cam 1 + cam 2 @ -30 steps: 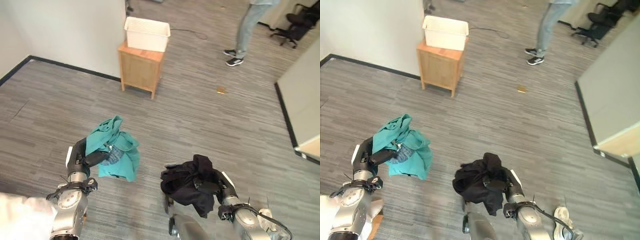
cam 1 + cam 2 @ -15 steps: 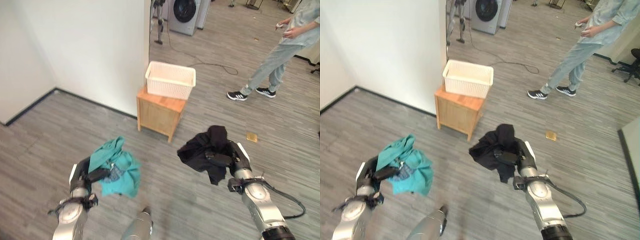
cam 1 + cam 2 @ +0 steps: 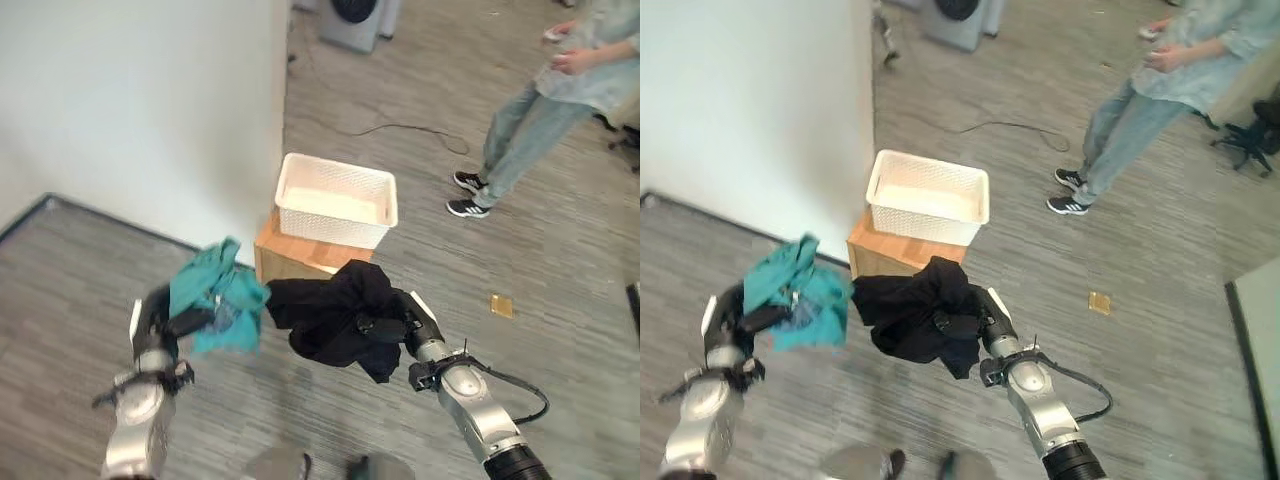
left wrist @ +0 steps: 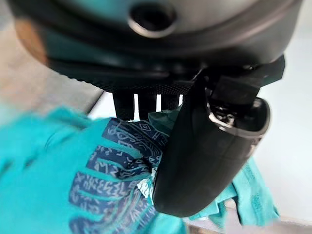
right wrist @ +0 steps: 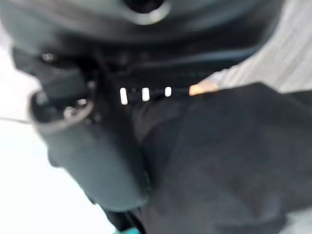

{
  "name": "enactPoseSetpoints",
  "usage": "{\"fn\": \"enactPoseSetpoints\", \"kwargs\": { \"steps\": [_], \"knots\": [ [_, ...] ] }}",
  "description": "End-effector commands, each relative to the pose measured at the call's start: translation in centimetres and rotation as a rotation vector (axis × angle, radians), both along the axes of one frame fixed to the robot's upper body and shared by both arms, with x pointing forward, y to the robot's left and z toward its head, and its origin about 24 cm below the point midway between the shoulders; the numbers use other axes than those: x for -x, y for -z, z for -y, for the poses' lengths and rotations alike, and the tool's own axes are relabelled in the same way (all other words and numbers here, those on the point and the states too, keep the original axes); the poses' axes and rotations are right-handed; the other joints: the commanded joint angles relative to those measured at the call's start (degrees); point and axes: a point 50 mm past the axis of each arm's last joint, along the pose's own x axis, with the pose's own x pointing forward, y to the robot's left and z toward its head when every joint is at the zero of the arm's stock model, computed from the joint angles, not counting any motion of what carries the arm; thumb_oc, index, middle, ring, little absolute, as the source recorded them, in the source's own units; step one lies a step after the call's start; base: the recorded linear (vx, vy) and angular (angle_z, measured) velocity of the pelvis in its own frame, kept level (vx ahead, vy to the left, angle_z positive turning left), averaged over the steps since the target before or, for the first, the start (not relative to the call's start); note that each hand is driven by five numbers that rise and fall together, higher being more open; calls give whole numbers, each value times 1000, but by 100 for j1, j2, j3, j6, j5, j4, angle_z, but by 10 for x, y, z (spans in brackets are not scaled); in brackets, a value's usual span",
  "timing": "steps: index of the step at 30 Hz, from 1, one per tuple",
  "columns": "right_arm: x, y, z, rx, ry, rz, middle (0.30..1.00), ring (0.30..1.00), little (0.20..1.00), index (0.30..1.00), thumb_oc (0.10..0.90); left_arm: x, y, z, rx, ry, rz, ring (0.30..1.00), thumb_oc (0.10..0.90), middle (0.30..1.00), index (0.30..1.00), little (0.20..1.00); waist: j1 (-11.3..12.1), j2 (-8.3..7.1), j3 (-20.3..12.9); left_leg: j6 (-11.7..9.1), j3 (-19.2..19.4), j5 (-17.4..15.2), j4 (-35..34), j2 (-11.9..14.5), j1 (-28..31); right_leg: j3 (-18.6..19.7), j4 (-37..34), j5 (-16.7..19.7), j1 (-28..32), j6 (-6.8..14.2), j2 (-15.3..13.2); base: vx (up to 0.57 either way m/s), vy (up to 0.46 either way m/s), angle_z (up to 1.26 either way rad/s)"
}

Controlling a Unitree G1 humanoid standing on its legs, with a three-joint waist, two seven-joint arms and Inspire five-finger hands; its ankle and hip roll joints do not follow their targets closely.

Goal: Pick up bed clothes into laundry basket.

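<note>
Closer now to the basket (image 3: 336, 199) | left hand (image 3: 158, 322) pinching teal shirt (image 3: 215, 293) | right hand (image 3: 410, 325) gripping black garment (image 3: 330, 320) | both soft, light, bunch-held.

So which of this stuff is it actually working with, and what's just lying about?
In the job:
- teal garment, clutched in the left hand
- black garment, clutched in the right hand
- white basket, on a wooden cabinet

Just there:
- person
- floor cable
- washing machine
- small tan thing on the floor
</note>
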Motion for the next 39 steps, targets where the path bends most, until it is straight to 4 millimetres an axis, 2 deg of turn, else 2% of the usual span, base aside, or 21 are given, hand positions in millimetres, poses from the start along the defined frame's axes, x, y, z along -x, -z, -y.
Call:
{"fn": "enactPoseSetpoints", "kwargs": {
  "steps": [1,2,3,4,5,6,8,11,12,15,16,17,18,21,23,25,26,32,35,37,39],
  "knots": [
    [-12,-70,31,6,73,344,300,300,300,300,400,-7,-44,12,-92,103,215,300,400,300,300,300,-316,385,-769,132,-959,99,-1457,586,1047,450,-1466,964,494,73,84,238,-213,113],
    [-12,-70,32,6,77,345,300,300,300,300,400,-9,-44,12,-92,105,216,300,400,300,300,300,-332,397,-776,126,-997,95,-1461,602,1036,406,-1516,982,522,72,82,285,-309,169],
    [-10,-73,36,21,87,358,300,300,300,300,400,-11,-45,14,-97,111,221,300,400,300,300,300,-322,352,-795,-10,-1021,83,-1487,728,1082,295,-1521,1055,514,162,11,292,-384,141],
    [-9,-82,41,20,96,395,300,300,300,300,400,-16,-49,20,-97,133,244,300,400,300,300,300,-368,356,-865,-187,-1166,98,-1430,981,1015,35,-1322,743,654,98,42,344,-531,93],
    [-11,-87,41,21,108,420,300,300,300,300,400,-15,-48,20,-90,129,245,300,400,300,300,300,-391,311,-895,-294,-1144,153,-1454,1110,988,-135,-1189,689,621,97,7,322,-569,100],
    [-12,-91,43,32,112,437,300,300,300,300,400,-15,-46,23,-66,126,247,300,400,300,300,300,-429,367,-932,-452,-1081,333,-1502,1460,1060,-295,-977,514,607,36,150,258,-486,102],
    [-15,-104,49,43,128,492,300,300,300,300,400,-20,-42,31,-1,132,253,300,400,300,300,300,-530,407,-937,-560,-800,829,-1102,1769,727,-603,-1044,311,825,-95,266,258,-444,73],
    [-21,-130,58,74,164,589,300,300,300,300,400,-22,-37,38,9,165,221,300,400,300,300,300,-612,234,-752,-234,-200,977,-317,1553,8,-805,-1271,283,1129,-339,304,72,-414,56],
    [-21,-139,58,81,163,621,300,300,300,300,400,-21,-35,38,7,169,212,300,400,300,300,300,-625,220,-772,-218,-8,858,-258,1460,-3,-895,-1336,243,1190,-377,332,53,-387,66],
    [-29,-163,61,106,170,697,300,300,300,300,400,-17,-30,40,46,184,200,300,400,300,300,300,-523,242,-814,-183,239,397,-278,849,52,-1048,-1454,238,1317,-437,403,65,-257,30],
    [-30,-163,61,106,170,697,300,300,300,300,400,-17,-30,40,47,184,200,300,400,300,300,300,-523,244,-809,-172,245,378,-262,840,57,-1045,-1460,229,1331,-431,396,81,-188,-8],
    [-30,-179,65,145,180,759,300,300,300,300,400,-12,-22,39,41,191,166,300,400,300,300,300,-471,279,-908,22,501,111,-648,361,112,-1086,-1526,196,1382,-466,492,109,-171,-3],
    [-32,-196,66,195,190,823,300,300,300,300,400,-7,-17,37,28,195,134,300,400,300,300,300,-406,349,-1018,202,500,128,-1040,172,250,-1074,-1509,121,1370,-476,667,106,-176,1],
    [-37,-205,65,193,202,854,300,300,300,300,400,-6,-15,38,20,204,124,300,400,300,300,300,-370,382,-1016,239,330,275,-1174,45,325,-947,-1513,154,1369,-527,756,54,-38,-44],
    [-35,-216,70,224,209,887,300,300,300,300,400,-6,-16,38,8,214,122,300,400,300,300,300,-433,407,-1091,204,410,433,-1559,173,453,-1015,-1560,141,1421,-575,798,70,-8,1],
    [-39,-223,70,291,192,896,300,300,300,300,400,-3,-16,37,3,215,121,300,400,300,300,300,-409,413,-1154,204,220,548,-1815,164,589,-997,-1651,141,1484,-593,835,103,-16,7],
    [-47,-224,78,376,198,853,300,300,300,300,400,0,-15,37,11,225,115,300,400,300,300,300,-374,392,-1188,196,205,600,-1907,200,652,-994,-1693,145,1535,-603,846,104,-10,12],
    [-80,-211,102,604,208,622,300,300,300,300,400,5,-11,41,40,271,87,300,400,300,300,300,-243,362,-1161,185,138,654,-2041,225,683,-963,-1838,219,1578,-600,868,45,-9,2],
    [-94,-209,118,638,259,516,300,300,300,300,400,9,-10,39,54,277,77,300,400,300,300,300,-194,373,-1124,191,150,617,-2049,237,671,-950,-1916,226,1595,-598,895,31,4,-3],
    [-101,-216,133,738,298,450,300,300,300,300,400,12,-9,37,52,282,62,300,400,300,300,300,-163,373,-1080,181,137,658,-2049,218,604,-983,-1970,266,1565,-583,898,-5,9,-2],
    [-104,-220,133,748,301,448,300,300,300,300,400,12,-10,36,49,281,65,300,400,300,300,300,-175,387,-1057,179,141,673,-2049,209,568,-993,-1980,276,1543,-578,896,-23,10,3]
  ]
}}
